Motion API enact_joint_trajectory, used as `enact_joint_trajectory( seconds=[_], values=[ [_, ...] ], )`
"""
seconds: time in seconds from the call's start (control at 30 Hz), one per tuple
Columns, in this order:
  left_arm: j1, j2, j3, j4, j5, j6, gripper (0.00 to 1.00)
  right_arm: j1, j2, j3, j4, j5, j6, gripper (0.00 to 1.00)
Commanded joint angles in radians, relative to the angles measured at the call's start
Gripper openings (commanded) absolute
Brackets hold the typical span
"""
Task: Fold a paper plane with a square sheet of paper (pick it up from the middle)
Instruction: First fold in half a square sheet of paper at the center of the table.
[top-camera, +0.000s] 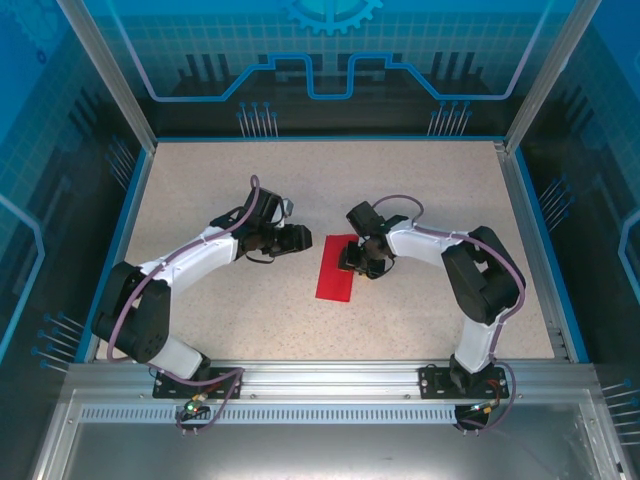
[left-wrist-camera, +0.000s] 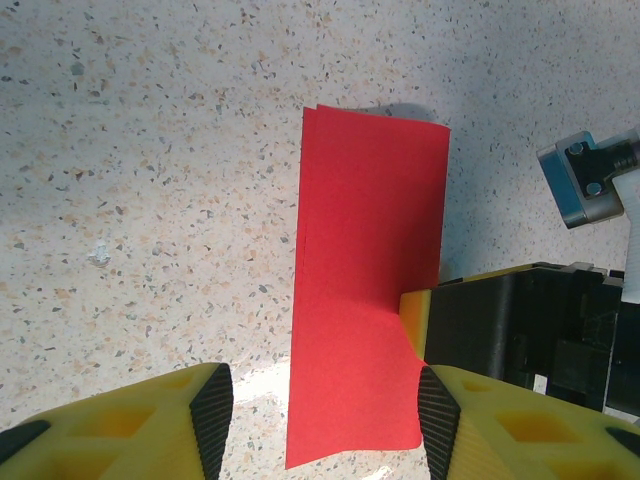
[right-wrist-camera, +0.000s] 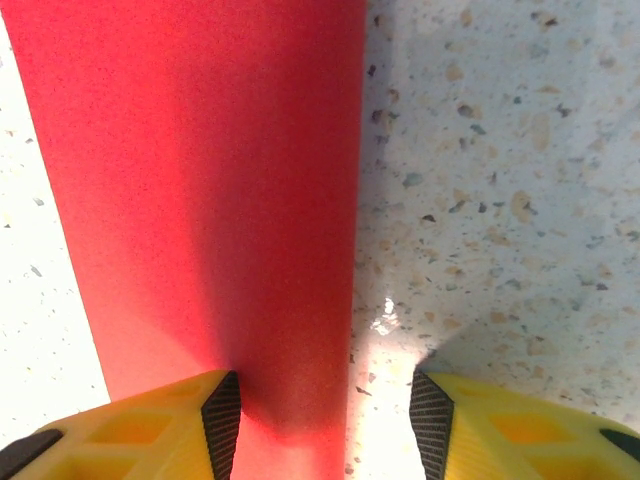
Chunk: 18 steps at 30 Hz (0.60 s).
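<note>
The square sheet of paper (top-camera: 335, 272) lies about midway between the near and far edges of the surface (top-camera: 250, 330), slightly toward its right edge. It is already folded once in half, a long red rectangle with two layers showing at one end in the left wrist view. That first fold is still rounded, not yet creased flat. The nose folds, wing folds and centre ridge are all left to make, so I judge the task to be at an early stage.

Over the paper's far half, the right tool (top-camera: 358, 262) is released, one finger over the paper's right edge and the other over bare surface. I cannot tell whether it presses down. The left tool (top-camera: 297, 240), also released and empty, hovers just left of the paper's far end.
</note>
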Motion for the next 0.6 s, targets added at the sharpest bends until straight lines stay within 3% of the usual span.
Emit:
enact_joint_trajectory(
  seconds=[0.0, 0.57],
  values=[
    [-0.003, 0.008, -0.005, -0.014, 0.011, -0.011, 0.56, 0.0, 0.04, 0.006, -0.03, 0.014, -0.018, 0.52],
    [-0.003, 0.024, -0.001, -0.015, 0.026, -0.012, 0.55, -0.001, 0.088, 0.04, -0.071, 0.033, -0.038, 0.55]
  ],
)
